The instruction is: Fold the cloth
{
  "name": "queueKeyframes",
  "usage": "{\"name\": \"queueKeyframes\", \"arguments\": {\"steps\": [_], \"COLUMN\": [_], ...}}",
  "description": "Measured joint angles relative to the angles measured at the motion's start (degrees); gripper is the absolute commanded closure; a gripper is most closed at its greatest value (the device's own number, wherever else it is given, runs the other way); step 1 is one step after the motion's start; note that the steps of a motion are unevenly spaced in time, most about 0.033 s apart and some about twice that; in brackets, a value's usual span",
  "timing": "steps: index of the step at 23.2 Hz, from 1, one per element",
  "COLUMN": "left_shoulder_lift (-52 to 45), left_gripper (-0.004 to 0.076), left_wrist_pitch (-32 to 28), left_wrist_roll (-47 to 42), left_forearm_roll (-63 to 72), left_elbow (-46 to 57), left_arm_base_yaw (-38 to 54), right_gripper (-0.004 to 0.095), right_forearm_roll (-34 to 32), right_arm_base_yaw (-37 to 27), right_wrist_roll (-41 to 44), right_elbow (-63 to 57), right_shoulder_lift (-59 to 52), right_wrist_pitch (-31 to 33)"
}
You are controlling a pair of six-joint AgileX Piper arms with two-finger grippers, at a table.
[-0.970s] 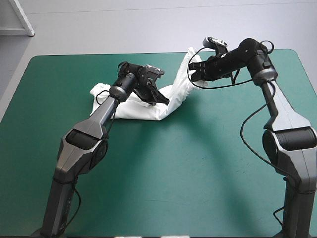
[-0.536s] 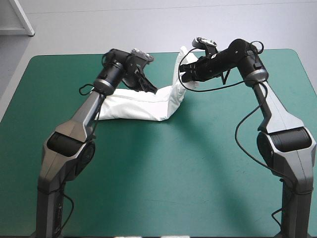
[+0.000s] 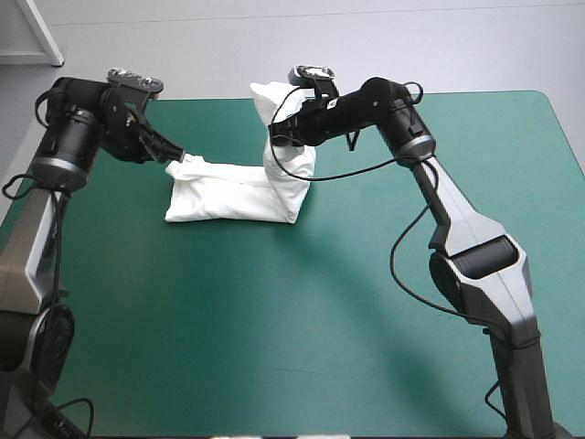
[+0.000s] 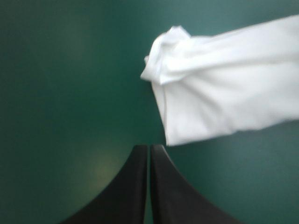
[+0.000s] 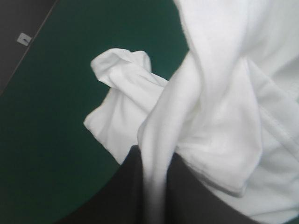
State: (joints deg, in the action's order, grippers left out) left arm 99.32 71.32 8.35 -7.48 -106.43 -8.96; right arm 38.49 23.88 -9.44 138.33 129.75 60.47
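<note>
Toward the far side of the teal-green cover [image 3: 320,320], a white T-shirt [image 3: 238,197] lies as a long folded bundle, flat along most of its length, with its right end lifted off the table. The right gripper [image 3: 279,133] holds that raised end, its fingers clamped on a gathered strip of cloth. The left gripper [image 3: 174,154] is moving high above the table, clear of the bundle's left end, fingers pressed together with nothing between them, so that end looks unanchored. The likely risk is that carrying the raised end across drags the whole bundle along the cover, or rumples the flat part, because nothing pins it down. The bunched strip could also slip from the pinch and drop crooked. Counted: one T-shirt, two grippers, one table cover.
</note>
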Motion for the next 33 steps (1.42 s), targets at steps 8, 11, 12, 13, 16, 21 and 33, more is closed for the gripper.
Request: {"name": "queueKeyframes", "arguments": {"steps": [8, 11, 12, 13, 16, 21, 33], "left_shoulder_lift": [-14.09, -14.58, -14.58, -14.63, -14.86, -15.15, -15.52], "left_gripper": [0.0705, 0.0705, 0.0705, 0.0705, 0.0705, 0.0705, 0.0705], "left_wrist_pitch": [-3.52, -4.15, -4.2, -4.2, -3.97, -3.83, -3.48], "left_wrist_roll": [-0.91, -1.94, -2.09, -2.21, -2.47, -2.6, -2.84], "left_forearm_roll": [-2.11, -2.04, -1.98, -1.98, -1.81, -2.47, -4.33], "left_elbow": [26.16, 27.86, 27.91, 27.92, 27.97, 27.97, 27.97], "left_arm_base_yaw": [3.6, 3.6, 3.6, 3.6, 3.6, 3.6, 3.65], "right_gripper": [0.0899, 0.0725, 0.0664, 0.0558, 0.0268, 0.0339, 0.0372], "right_forearm_roll": [10.29, 14.33, 14.94, 15.65, 18.04, 18.93, -7.21], "right_arm_base_yaw": [9.18, 10.82, 11.04, 11.21, 11.48, 11.66, 10.72], "right_wrist_roll": [-4.59, -8.08, -8.71, -9.36, -11.97, -12.9, 4.15], "right_elbow": [12.94, 13.58, 13.58, 13.59, 13.71, 15.2, 29.5], "right_shoulder_lift": [14.47, 16.92, 17.37, 17.73, 18.59, 18.64, 18.08], "right_wrist_pitch": [-7.62, -8.22, -8.45, -8.9, -10.22, -9.32, 8.31]}}
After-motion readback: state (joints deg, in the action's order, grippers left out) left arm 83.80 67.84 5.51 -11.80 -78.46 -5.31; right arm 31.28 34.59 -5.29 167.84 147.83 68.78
